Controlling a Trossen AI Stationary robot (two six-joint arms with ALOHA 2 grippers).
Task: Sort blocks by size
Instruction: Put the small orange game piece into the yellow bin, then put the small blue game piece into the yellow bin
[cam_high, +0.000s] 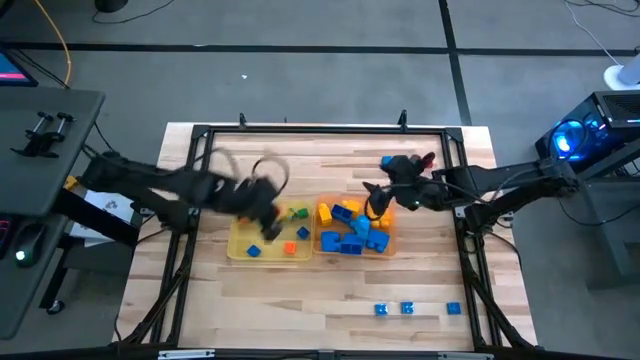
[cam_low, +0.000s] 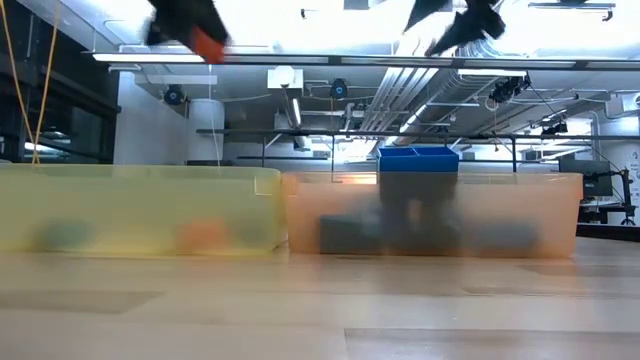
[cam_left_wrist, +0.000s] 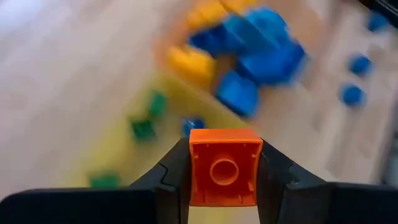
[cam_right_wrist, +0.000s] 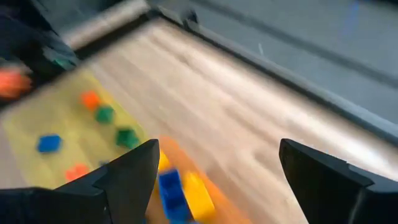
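My left gripper (cam_left_wrist: 224, 152) is shut on an orange block (cam_left_wrist: 224, 167) and hangs above the yellow tray (cam_high: 240, 240). In the low view the block (cam_low: 207, 42) shows high over that tray (cam_low: 140, 210). The yellow tray holds several tiny blocks (cam_high: 298, 232) in blue, green and orange. The orange tray (cam_high: 390, 238) beside it holds larger blue and yellow blocks (cam_high: 352, 228). My right gripper (cam_right_wrist: 217, 168) stands open above the orange tray with nothing between its fingers. My left gripper pinches the orange block between its two fingers, by two opposite side walls (cam_left_wrist: 194, 177). The fingers (cam_left_wrist: 171, 180) slant down toward the trays. The block's hollow underside faces the wrist camera. It hangs clear of tray and table.
Three blue blocks (cam_high: 407, 308) lie in a row on the table near its front right edge. A dark frame (cam_high: 320, 130) runs around the tabletop. Bare wood lies behind the trays and at the front left.
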